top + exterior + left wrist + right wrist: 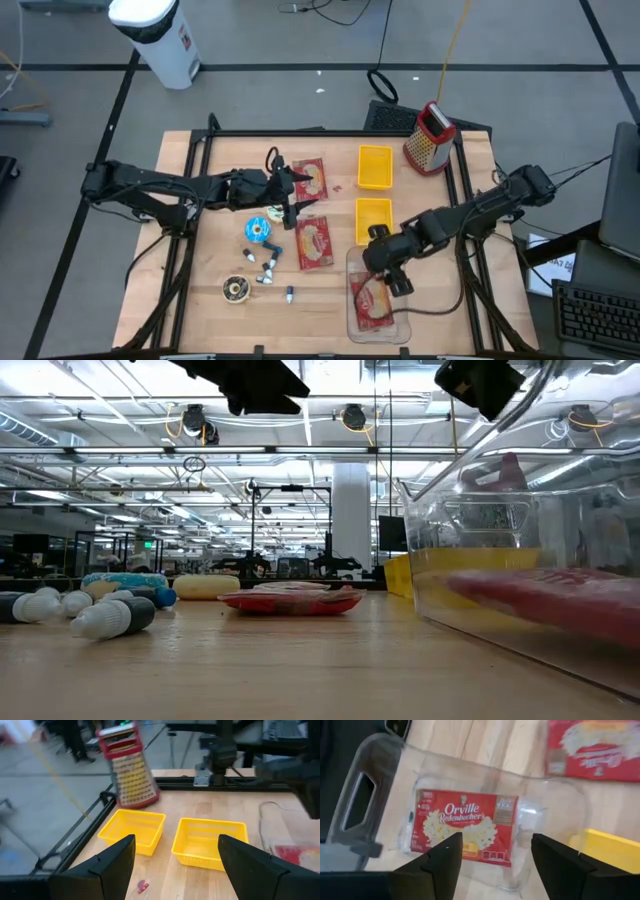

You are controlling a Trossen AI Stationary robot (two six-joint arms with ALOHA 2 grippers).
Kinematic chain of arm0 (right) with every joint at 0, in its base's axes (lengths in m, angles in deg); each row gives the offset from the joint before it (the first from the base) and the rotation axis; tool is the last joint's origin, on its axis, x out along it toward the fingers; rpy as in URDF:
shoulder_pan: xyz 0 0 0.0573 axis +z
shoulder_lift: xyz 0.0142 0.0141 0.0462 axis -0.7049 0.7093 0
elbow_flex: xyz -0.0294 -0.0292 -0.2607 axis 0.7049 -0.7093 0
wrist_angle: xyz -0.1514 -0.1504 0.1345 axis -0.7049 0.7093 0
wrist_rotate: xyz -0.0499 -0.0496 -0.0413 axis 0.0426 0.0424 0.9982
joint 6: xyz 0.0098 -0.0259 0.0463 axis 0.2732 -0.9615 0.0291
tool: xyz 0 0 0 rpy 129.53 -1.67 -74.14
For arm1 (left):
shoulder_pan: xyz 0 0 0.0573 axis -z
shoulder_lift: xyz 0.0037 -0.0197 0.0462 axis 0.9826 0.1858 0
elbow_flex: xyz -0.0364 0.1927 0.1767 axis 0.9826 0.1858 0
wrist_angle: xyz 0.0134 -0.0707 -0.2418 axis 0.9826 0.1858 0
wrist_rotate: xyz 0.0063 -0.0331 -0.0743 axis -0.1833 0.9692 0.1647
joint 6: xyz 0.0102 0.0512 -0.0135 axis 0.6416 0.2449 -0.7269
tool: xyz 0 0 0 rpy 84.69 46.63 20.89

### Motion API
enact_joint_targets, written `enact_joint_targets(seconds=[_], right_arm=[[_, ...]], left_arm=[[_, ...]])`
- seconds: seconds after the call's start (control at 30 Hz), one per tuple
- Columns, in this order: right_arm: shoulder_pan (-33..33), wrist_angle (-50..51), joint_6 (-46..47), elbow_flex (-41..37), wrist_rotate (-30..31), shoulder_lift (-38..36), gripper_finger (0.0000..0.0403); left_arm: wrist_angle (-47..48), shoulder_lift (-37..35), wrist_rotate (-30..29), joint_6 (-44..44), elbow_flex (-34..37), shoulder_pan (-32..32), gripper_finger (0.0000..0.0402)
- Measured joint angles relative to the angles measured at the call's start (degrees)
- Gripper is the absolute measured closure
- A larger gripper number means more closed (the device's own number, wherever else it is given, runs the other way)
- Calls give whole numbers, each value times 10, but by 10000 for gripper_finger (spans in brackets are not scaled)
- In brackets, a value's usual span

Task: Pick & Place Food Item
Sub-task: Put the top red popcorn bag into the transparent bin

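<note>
A red popcorn packet [462,827] lies flat on the floor of a clear plastic bin [350,330] at the table's near right. My right gripper [495,842] hangs above it, open, slanting down, with nothing between its fingers. Two more red packets [312,178] [314,243] lie flat on the wood near the middle. My left gripper [293,195] hovers between those two, open and holding nothing, pointing toward the table's right. The low view shows the bin's wall [530,570] close up and a packet [295,600] flat on the table.
Two yellow baskets [375,167] [373,220] stand right of the middle, and a red-topped grater [430,138] stands at the far right corner. A blue roll [258,229], small bottles [268,262] and a round tin [236,288] lie at the near left.
</note>
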Motion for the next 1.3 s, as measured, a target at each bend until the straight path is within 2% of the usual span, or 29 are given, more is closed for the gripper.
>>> enact_joint_targets(seconds=[0.1,0.23,0.37,0.53,0.7,0.97,1.13,1.3], right_arm=[[-15,14,1,0,18,-31,182],[-28,37,2,0,97,-81,192],[-28,51,3,-3,192,-132,198],[-28,24,4,-49,267,-196,199],[-28,-59,-37,-136,328,-250,199],[-28,-268,-123,-288,389,-310,203],[-28,-387,-165,-359,392,-334,203],[-29,-466,-169,-408,387,-342,206]], left_arm=[[28,7,-54,-53,0,-12,117],[95,19,-90,-136,0,-49,117],[135,48,-45,-228,0,-107,117],[140,114,40,-296,0,-186,117],[141,186,55,-313,-1,-253,117],[106,276,164,-348,0,-313,117],[75,301,159,-348,0,-314,117],[52,308,139,-348,-1,-310,117]])
